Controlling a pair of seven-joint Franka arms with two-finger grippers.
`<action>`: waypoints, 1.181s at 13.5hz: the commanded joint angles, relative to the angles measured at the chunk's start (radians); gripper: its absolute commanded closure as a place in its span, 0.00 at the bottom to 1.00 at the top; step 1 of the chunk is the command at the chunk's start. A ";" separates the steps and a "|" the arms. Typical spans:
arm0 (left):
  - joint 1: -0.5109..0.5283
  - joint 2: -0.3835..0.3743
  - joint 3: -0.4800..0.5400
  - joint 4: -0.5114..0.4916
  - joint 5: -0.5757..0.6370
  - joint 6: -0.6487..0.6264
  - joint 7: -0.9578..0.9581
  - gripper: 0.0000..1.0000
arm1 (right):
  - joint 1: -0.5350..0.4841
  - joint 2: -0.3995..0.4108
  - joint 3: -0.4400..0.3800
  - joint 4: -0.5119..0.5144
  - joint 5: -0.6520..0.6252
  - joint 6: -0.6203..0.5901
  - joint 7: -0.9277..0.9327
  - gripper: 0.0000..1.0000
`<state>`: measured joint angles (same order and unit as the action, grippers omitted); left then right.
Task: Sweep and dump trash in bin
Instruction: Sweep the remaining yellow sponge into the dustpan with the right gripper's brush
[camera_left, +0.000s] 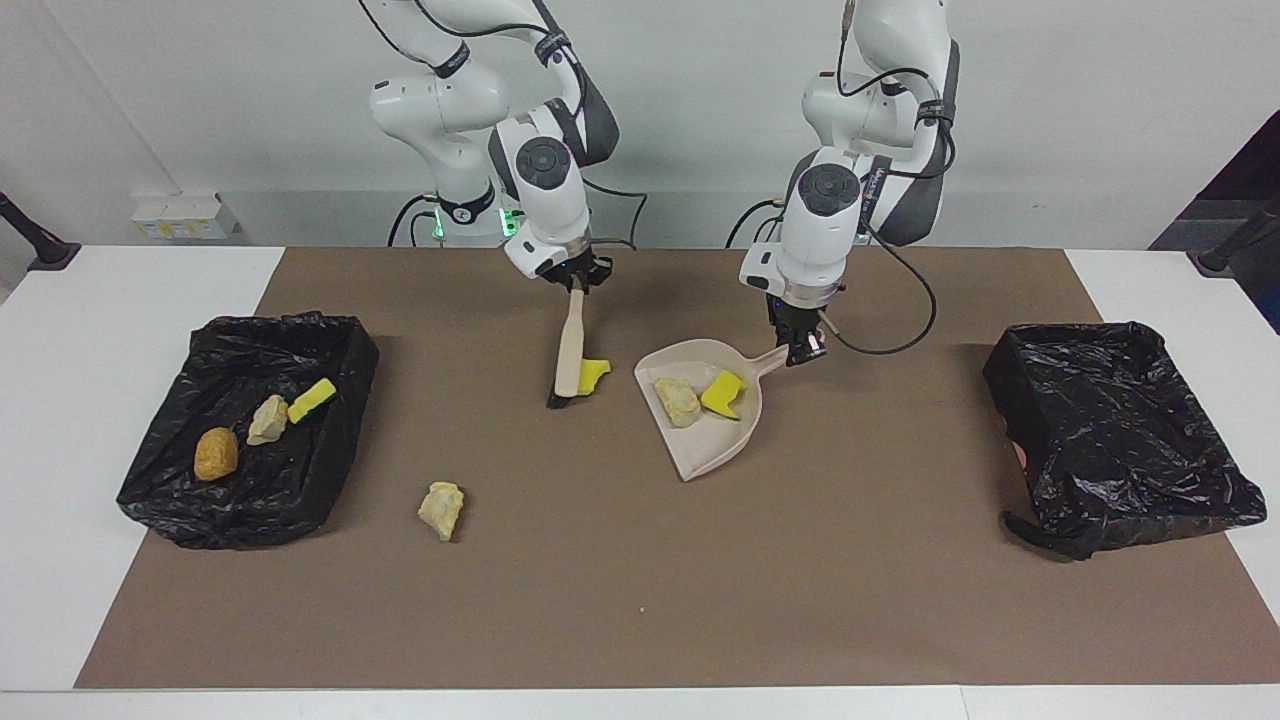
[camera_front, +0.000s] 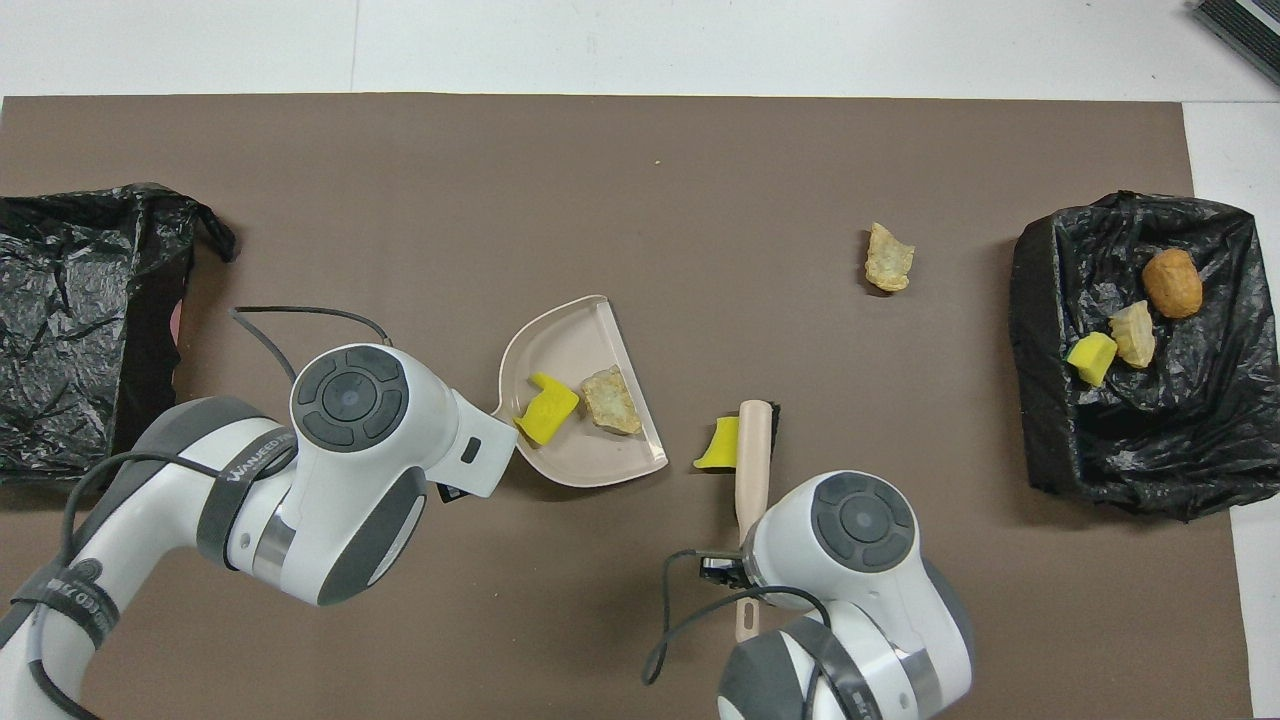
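Bin (camera_left: 340, 340) at right arm's end: orange-brown lump (camera_left: 216, 453), pale lump (camera_left: 267, 419), yellow sponge (camera_left: 312, 400) inside. Loose beige lump (camera_left: 441, 509) on surface (camera_left: 640, 600) near it. Right gripper (camera_left: 577, 283), fingers closed on brush (camera_left: 570, 350); bristles touching yellow scrap (camera_left: 595, 374). Left gripper (camera_left: 806, 348), fingers clamped on dustpan (camera_left: 700, 450) handle; two scraps (camera_left: 700, 398) aboard. Second bin (camera_left: 1120, 430) at left arm's end. Step: sweeping. Next, by judgement: push scrap into pan mouth.

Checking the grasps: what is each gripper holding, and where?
Left gripper holds the dustpan by its handle end; right gripper holds the brush by its handle top.
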<state>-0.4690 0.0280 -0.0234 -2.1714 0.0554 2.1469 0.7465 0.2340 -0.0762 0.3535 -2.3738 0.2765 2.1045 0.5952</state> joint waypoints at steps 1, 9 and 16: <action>-0.022 -0.042 0.016 -0.065 -0.006 0.048 0.007 1.00 | 0.045 0.165 0.001 0.163 0.036 0.005 0.083 1.00; -0.014 -0.050 0.016 -0.077 -0.006 0.057 0.001 1.00 | 0.174 0.220 0.004 0.281 0.067 0.022 0.086 1.00; -0.010 -0.048 0.014 -0.076 -0.006 0.068 -0.090 1.00 | 0.124 0.155 -0.004 0.268 0.052 -0.043 -0.109 1.00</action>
<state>-0.4689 0.0114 -0.0202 -2.2079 0.0539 2.1840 0.7168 0.3980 0.1216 0.3458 -2.0952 0.3106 2.0958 0.5526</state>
